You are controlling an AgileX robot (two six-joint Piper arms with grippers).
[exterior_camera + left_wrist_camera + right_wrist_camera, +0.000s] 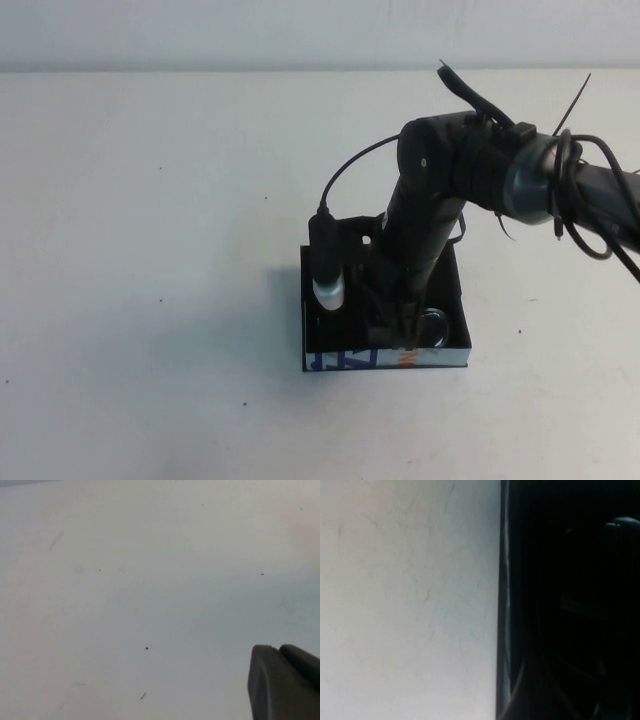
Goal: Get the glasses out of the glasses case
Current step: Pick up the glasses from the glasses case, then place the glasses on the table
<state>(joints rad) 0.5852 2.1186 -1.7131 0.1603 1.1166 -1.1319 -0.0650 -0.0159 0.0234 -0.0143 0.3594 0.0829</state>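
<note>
White table, right end effector down inside glasses case, touching glasses, grip state unclear, left end effector over bare table.

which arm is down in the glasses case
The right gripper, lowered inside the glasses case by the glasses; the left gripper is over the table elsewhere.

Even, soft light on the pale table throws faint shadows; the right wrist view's dark half seems underexposed.
</note>
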